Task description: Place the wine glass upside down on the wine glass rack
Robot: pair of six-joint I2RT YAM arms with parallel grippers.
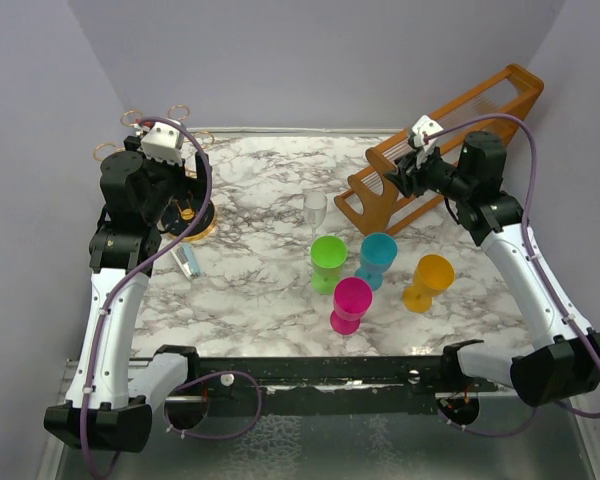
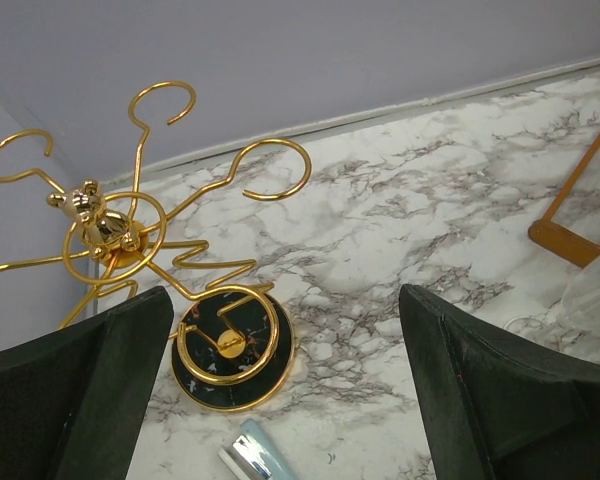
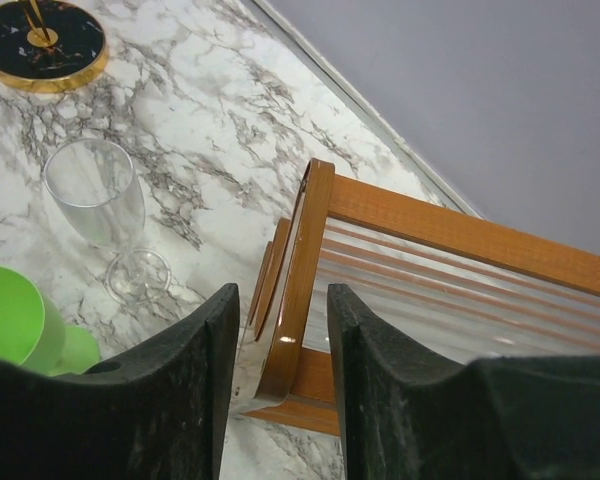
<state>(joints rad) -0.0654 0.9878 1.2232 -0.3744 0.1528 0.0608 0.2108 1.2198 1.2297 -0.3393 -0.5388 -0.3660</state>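
The clear wine glass (image 1: 315, 210) stands upright on the marble near the table's middle; the right wrist view shows this wine glass (image 3: 95, 195) to the left of my fingers. The gold wine glass rack (image 1: 196, 225) stands at the far left, and its ring arms and dark base (image 2: 230, 350) fill the left wrist view. My left gripper (image 1: 172, 190) (image 2: 285, 300) hangs open just above and beside the rack, with nothing between its fingers. My right gripper (image 1: 408, 172) (image 3: 283, 290) has its jaws drawn in on the end bar of the orange-brown wooden rack (image 3: 460, 235), which does not fill the gap between them.
Green (image 1: 329, 258), blue (image 1: 378, 255), pink (image 1: 351, 300) and orange (image 1: 430, 280) plastic goblets stand in front of the glass. The wooden slatted rack (image 1: 450, 130) leans at the back right. A small silver-capped tube (image 1: 187, 262) (image 2: 250, 460) lies by the gold rack's base.
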